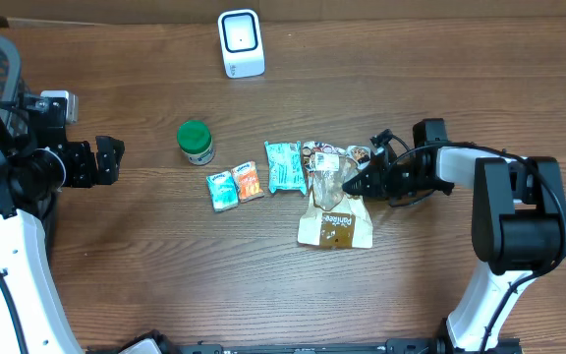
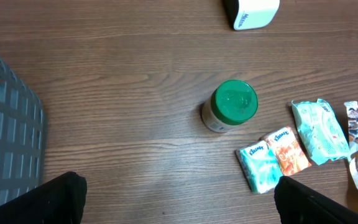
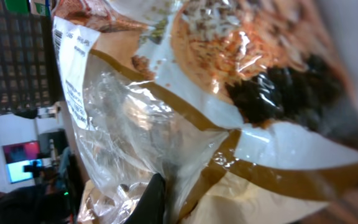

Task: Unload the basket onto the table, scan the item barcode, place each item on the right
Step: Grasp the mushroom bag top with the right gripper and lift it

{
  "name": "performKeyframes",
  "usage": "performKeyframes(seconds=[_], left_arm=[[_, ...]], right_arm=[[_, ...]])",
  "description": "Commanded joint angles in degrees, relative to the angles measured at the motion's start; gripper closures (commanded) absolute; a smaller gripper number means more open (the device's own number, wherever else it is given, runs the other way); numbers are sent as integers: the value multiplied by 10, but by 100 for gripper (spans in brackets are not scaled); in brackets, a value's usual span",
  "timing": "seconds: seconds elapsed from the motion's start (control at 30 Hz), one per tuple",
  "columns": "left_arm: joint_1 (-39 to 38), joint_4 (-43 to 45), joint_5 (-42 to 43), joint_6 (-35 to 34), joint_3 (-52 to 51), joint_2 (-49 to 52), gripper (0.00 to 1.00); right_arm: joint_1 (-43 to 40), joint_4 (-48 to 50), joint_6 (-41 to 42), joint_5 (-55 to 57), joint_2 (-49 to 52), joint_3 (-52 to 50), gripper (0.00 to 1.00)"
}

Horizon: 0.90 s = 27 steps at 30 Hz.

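The snack bag [image 1: 335,214] is centre-right in the overhead shot, on the table [image 1: 440,88] at the end of a row of small packs. The right gripper [image 1: 367,182] is clamped tight on its right side. Pinching an edge makes sense to me, since it leaves the faces free to show the scanner [image 1: 241,42], which stands well apart at top centre. In the right wrist view the bag fills the frame: clear crinkly film, printed food, and a white label strip on its left edge that's too blurry to call a barcode. Can't tell what's actually inside. Further left are a teal pack [image 1: 285,165], two tissue packs [image 1: 222,190], then a jar [image 1: 196,142] with its green lid on, contents hidden. The left gripper [image 1: 106,160] hangs wide open and empty at the left edge, parked out of the way I'd guess.
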Motion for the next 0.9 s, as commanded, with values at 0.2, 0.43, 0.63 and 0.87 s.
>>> performKeyframes(seconds=[0.2, 0.43, 0.63, 0.87], left_arm=[[3, 2, 2, 5, 1, 3, 0], [3, 2, 3, 5, 1, 3, 1], [3, 2, 3, 5, 1, 3, 0], [3, 2, 3, 5, 1, 3, 1]], right_arm=[[-75, -191, -40, -104, -22, 105, 96], [-71, -261, -59, -139, -114, 132, 96], [-71, -273, -57, -190, -161, 137, 96], [-42, -284, -8, -138, -185, 225, 96]])
